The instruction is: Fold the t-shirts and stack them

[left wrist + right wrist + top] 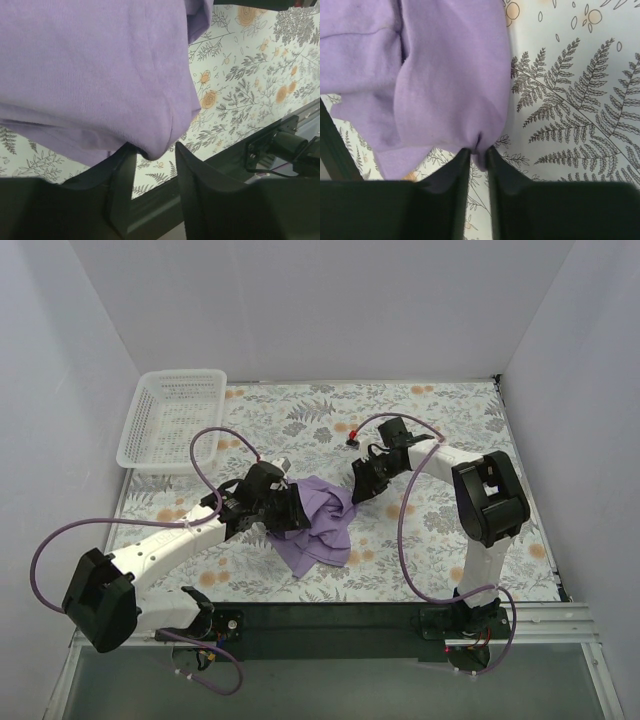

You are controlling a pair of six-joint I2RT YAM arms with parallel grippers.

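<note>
Left hand (pixel 154 150) had its fingers partway closed on a thick, rounded fold of the shirt (pixel 322 525), and the cloth filled the gap between their tips. Right hand (pixel 478 149) was nearly shut, with a thin pucker of the same shirt pinched between its tips. From above, the two hands faced each other over the middle of the floral-covered table (pixel 460 440). The left hand was at the shirt's left edge and the right hand at its upper right. The lavender cloth was bunched and creased between them. A loose flap ran from the bunch toward the near edge and lay flat on the table. Beyond the hands, a small red-and-black thing (pixel 352 435) was part of the right arm, at the end of its cable. Farthest off, a white basket (pixel 135 435) sat at the far left corner by the left wall, well apart from the shirt.
</note>
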